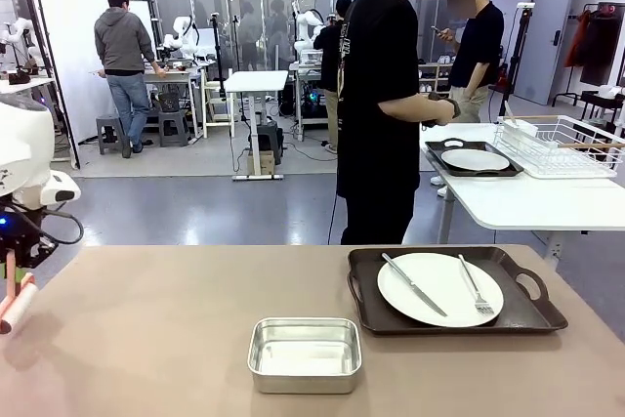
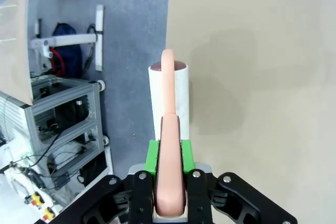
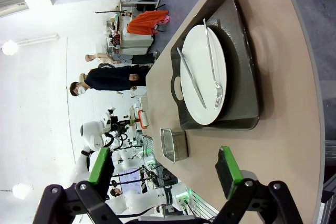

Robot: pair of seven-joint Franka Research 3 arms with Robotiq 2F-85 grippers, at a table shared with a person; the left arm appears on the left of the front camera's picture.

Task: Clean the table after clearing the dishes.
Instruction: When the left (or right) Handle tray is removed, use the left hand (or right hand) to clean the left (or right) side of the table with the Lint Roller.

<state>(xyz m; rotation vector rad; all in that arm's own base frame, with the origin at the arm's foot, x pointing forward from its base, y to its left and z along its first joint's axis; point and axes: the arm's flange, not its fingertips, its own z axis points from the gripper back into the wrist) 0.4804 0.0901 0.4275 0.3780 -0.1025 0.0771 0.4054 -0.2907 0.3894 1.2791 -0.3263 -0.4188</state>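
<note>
— Checking: where do we see the tray (image 1: 527, 312) with the dinner plate (image 1: 452, 292)?
— Right half of the table (image 1: 146, 339), nearer our right gripper (image 3: 165, 169), spread empty. Our left gripper (image 2: 169, 156) clamps the lint roller (image 2: 176, 98) at the left edge.

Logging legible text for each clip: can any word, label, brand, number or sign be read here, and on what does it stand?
No text can be read.
Person's black shirt: a pale vertical strip of print, too small to read.
No markings show on the tray, plate, steel pan or roller.
</note>
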